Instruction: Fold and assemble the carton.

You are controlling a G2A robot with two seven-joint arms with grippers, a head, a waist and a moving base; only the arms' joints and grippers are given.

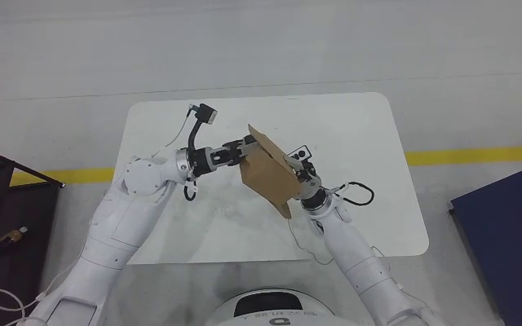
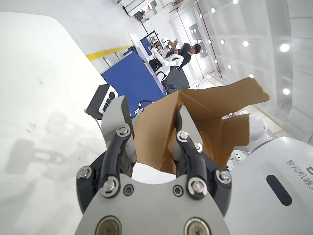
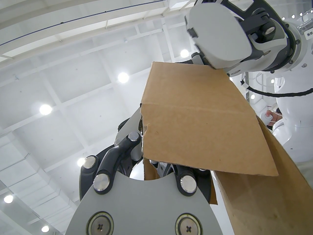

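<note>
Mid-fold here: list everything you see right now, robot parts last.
carton: one, brown, raised over the table between the two claws, partly opened, flaps loose.
table: one, white, under both arms.
floor line: one, yellow, on the floor to either side of the table.
blue panel: one, blue, on the floor off the table's right end.
dark stand: one, black, on the floor off the table's left end.
left claw: one, grey and black, open, a finger on either side of a carton wall.
right claw: one, grey and black, at the carton's opposite side.
</note>
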